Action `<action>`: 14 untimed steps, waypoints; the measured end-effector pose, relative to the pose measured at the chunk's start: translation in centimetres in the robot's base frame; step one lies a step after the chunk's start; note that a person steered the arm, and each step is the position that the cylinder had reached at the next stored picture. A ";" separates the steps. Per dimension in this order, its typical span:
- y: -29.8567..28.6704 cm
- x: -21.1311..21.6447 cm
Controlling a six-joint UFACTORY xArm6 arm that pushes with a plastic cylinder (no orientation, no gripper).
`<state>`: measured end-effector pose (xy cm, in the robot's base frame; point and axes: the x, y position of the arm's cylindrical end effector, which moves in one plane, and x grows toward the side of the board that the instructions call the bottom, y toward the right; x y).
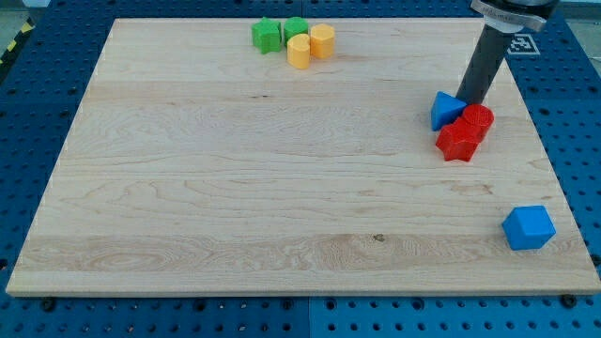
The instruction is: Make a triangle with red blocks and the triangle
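My tip (467, 99) touches the blue triangle's (445, 110) upper-right; both red blocks (466, 131) adjoin it (light, slippery; no gripper, so push flat faces).

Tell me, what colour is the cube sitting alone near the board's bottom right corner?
Blue. The cube shows clearly in the camera view, the only one.
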<state>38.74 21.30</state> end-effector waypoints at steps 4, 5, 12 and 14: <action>-0.7 4.9; -3.1 4.4; -2.3 6.8; -5.5 7.2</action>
<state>45.98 15.84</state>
